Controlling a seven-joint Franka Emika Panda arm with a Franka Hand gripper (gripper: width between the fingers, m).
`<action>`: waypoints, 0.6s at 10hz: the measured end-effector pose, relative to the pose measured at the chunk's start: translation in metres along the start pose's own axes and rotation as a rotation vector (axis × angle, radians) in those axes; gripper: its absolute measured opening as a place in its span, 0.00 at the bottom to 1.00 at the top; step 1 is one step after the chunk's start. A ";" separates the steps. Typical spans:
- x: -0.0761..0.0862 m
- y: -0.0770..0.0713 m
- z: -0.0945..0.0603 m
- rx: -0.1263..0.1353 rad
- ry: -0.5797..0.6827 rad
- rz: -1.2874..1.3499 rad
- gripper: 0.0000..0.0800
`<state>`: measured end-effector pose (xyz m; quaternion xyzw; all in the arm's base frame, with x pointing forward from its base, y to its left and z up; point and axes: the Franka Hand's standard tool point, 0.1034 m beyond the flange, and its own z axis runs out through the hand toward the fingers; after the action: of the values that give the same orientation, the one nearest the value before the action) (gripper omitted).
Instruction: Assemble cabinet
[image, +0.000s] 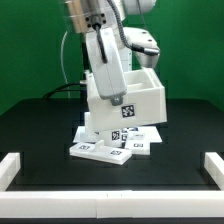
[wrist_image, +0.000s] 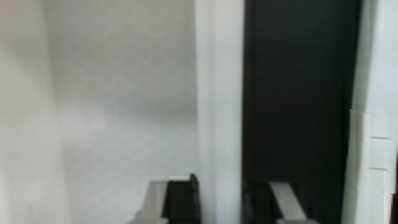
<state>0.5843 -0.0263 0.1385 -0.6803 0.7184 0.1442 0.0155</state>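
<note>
Gripper (wrist_image: 228, 203) jaws nearly closed, pinching thin white wall (wrist_image: 217, 100) of box shell (image: 140, 100), one finger each side. Shell sits tilted, tagged front twd camera in ext. view. Flat panels (image: 110, 148) lie tags-up on black table (image: 45, 135) directly under shell; can't tell if shell touches them.

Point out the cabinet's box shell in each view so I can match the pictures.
Exterior view: the box shell is held near the centre, above the flat panels lying on the table.
Wrist view: the box shell's white wall fills one side of the picture, and its thin edge runs in between the fingers of the gripper.
Shared landmark: the black table beside the shell.
</note>
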 end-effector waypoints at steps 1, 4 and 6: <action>0.000 0.000 0.001 0.000 -0.003 0.003 0.11; -0.002 0.000 0.003 -0.005 -0.002 -0.008 0.11; -0.027 -0.017 0.025 -0.054 0.013 -0.001 0.11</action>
<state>0.5985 0.0054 0.1174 -0.6819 0.7140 0.1590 -0.0075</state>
